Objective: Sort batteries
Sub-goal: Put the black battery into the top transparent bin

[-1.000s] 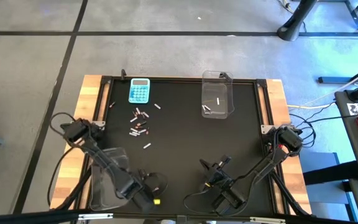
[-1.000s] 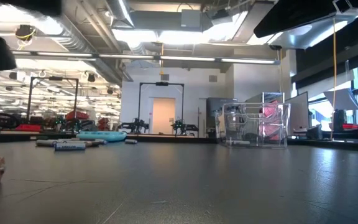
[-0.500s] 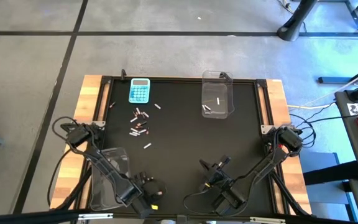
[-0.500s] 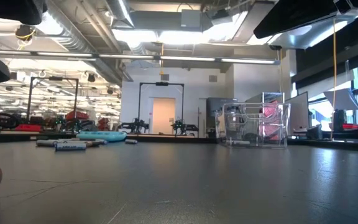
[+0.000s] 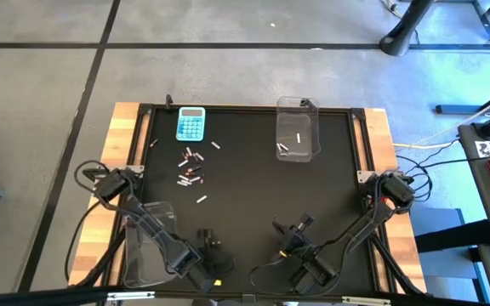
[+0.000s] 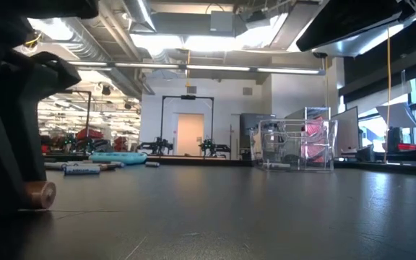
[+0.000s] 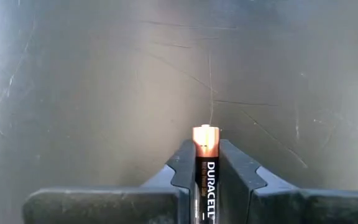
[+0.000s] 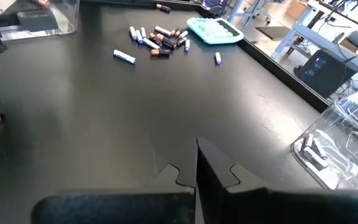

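Observation:
My left gripper [image 5: 213, 272] is at the table's near left, shut on a black and copper battery [image 7: 206, 163], whose copper end also shows in the low view [image 6: 40, 193]. Several more batteries [image 5: 190, 167] lie loose on the black mat near the light-blue calculator [image 5: 190, 124]. Silvery batteries [image 5: 289, 149] lie in the far clear bin [image 5: 297, 129]. My right gripper [image 8: 197, 163] is shut with nothing in it, hanging over the near middle of the mat [image 5: 294, 228]. My left gripper pinches the battery's black body [image 7: 206, 177] between its two fingers. The battery lies along the fingers, its copper end [image 7: 206, 138] sticking out past the fingertips. The fingers slant down toward the mat. Whether the battery rests on the mat, I cannot tell.
A second clear bin [image 5: 147, 242] stands at the near left, beside my left arm. Wooden rails edge the mat on the left [image 5: 117, 161] and right [image 5: 379, 144]. Bare mat lies between the two grippers and in the middle.
My left gripper has sunk toward the mat, rolled about its own line and shut on the battery. The battery has turned from lying side-on in the low view to showing its copper end, and now sits a little farther toward the table's right.

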Available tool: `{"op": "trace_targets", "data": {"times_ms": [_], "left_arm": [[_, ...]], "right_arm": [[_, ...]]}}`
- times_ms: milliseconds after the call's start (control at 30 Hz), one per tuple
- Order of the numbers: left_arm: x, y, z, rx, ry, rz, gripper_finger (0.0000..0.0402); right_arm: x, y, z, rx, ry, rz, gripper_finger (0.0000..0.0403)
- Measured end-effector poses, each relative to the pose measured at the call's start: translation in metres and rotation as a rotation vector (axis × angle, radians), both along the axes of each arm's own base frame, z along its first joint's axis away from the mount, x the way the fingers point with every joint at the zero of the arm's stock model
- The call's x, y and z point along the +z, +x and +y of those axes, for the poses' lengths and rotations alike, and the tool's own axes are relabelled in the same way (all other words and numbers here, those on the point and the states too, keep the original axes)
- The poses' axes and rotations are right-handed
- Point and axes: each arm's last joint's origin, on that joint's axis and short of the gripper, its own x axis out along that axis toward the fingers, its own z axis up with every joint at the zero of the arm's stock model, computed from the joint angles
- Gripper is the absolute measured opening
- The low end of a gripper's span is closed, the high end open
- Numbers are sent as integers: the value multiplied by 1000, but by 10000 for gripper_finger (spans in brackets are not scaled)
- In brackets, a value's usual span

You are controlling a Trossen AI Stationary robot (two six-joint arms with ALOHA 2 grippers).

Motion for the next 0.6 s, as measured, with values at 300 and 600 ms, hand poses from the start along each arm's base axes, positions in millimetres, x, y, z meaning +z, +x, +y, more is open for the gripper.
{"op": "trace_targets", "data": {"times_ms": [300,600], "left_arm": [[18,2,9,7,155,-106,34],[128,-17,13,158,83,-435,34]], "right_arm": [[-2,3,5,36,83,46,3],[0,14,-3,102,-25,141,3]]}}
